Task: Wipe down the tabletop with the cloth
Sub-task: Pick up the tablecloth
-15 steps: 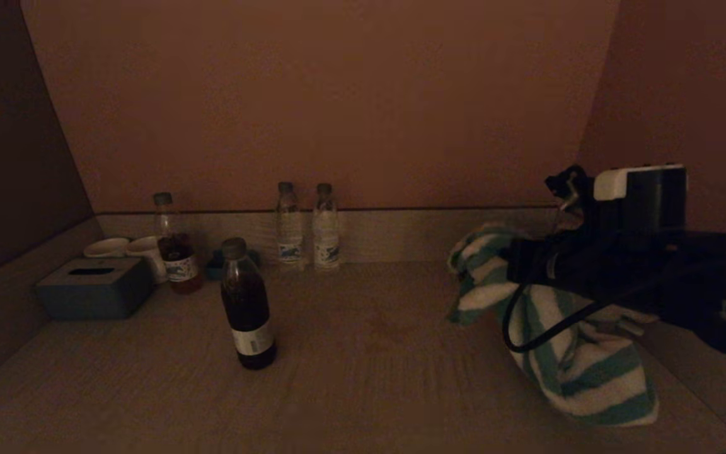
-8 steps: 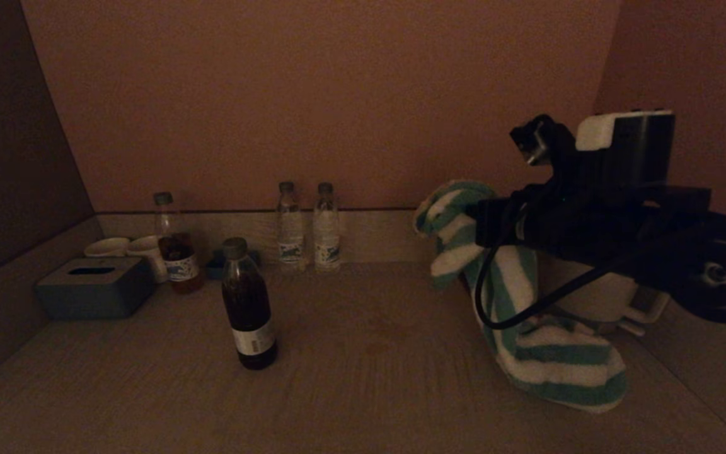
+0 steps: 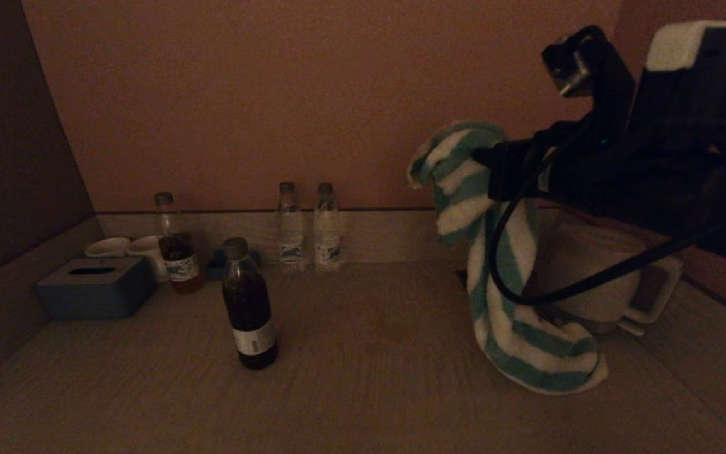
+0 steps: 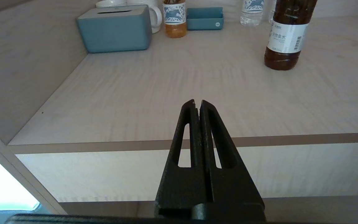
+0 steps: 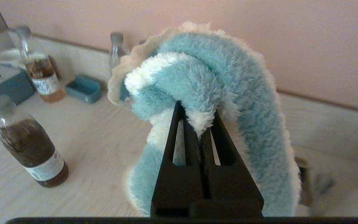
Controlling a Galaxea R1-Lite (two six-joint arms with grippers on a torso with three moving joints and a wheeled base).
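My right gripper (image 3: 486,165) is shut on a fluffy cloth (image 3: 505,271) with teal and white stripes and holds it up at the right of the wooden tabletop (image 3: 369,372). The cloth hangs down and its lower end rests on the tabletop. In the right wrist view the cloth (image 5: 216,81) bunches over the gripper (image 5: 197,113), pinched between the fingers. My left gripper (image 4: 197,102) is shut and empty, parked in front of the table's front left edge; it does not show in the head view.
A dark drink bottle (image 3: 248,304) stands left of centre. At the back stand two water bottles (image 3: 306,226), an amber bottle (image 3: 175,246), two white cups (image 3: 125,249), a small blue tray (image 4: 204,18) and a blue tissue box (image 3: 95,287). A white kettle (image 3: 596,277) stands behind the cloth.
My right gripper has risen and moved a little left with the cloth, lifting most of it off the tabletop and uncovering the kettle behind it.
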